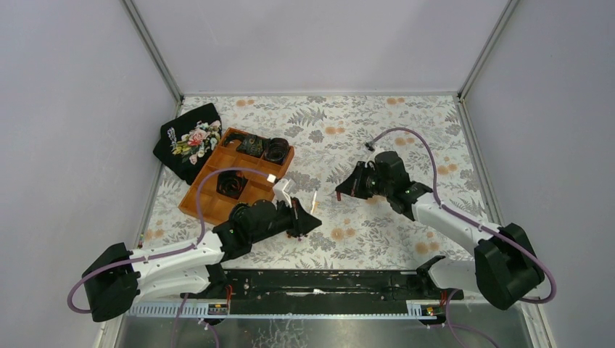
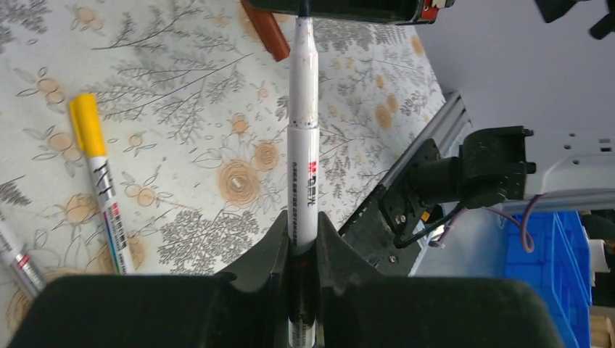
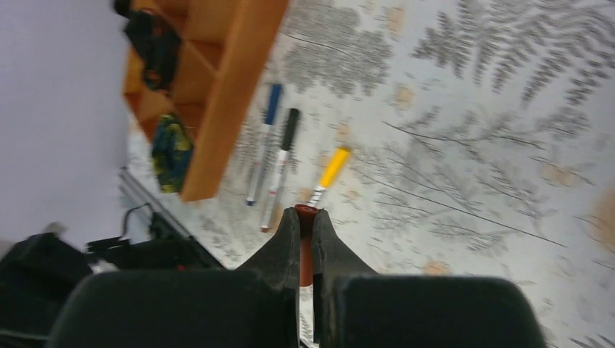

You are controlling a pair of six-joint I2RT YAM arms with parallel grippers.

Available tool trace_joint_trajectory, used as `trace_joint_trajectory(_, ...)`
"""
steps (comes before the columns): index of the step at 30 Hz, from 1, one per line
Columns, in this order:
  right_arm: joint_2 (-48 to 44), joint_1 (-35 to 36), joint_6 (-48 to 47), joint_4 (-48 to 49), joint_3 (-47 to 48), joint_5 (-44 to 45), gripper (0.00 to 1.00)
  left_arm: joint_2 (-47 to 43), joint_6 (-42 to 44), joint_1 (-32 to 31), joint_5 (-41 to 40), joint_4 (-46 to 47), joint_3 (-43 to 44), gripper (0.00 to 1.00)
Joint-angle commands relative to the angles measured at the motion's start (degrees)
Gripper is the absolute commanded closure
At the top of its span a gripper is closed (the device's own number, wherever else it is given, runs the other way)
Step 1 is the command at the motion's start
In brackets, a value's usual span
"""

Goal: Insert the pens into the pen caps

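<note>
My left gripper is shut on a white-barrelled pen that sticks straight out from the jaws, tip bare. My right gripper is shut on the red pen cap, open end forward. In the left wrist view the red cap hangs just left of the pen's tip, not on it. From above, the left gripper with its pen and the right gripper face each other a short way apart. Three capped pens lie on the table: blue, black and yellow.
An orange divided tray with dark items in its compartments stands left of the grippers. A black embroidered cloth lies behind it. The capped pens rest beside the tray's near corner. A black rail runs along the near edge.
</note>
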Motion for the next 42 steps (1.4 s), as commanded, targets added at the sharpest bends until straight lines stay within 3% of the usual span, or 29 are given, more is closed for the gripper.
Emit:
trace_joint_trajectory(1, -4.6, 1.8, 8.3, 17.8, -2.4, -4.5, 1.00, -0.2, 3.1, -0.7, 2.7, 8.0, -0.1, 1.00)
trace_joint_trajectory(10, -7.0, 2.5, 13.8, 30.6, -3.3, -3.9, 1.00, -0.3, 3.6, -1.2, 3.8, 7.4, 0.6, 1.00)
trace_joint_trajectory(42, -5.2, 6.0, 12.6, 30.2, -1.0, -8.4, 1.00, -1.4, 2.6, -1.5, 1.9, 6.7, 1.5, 1.00)
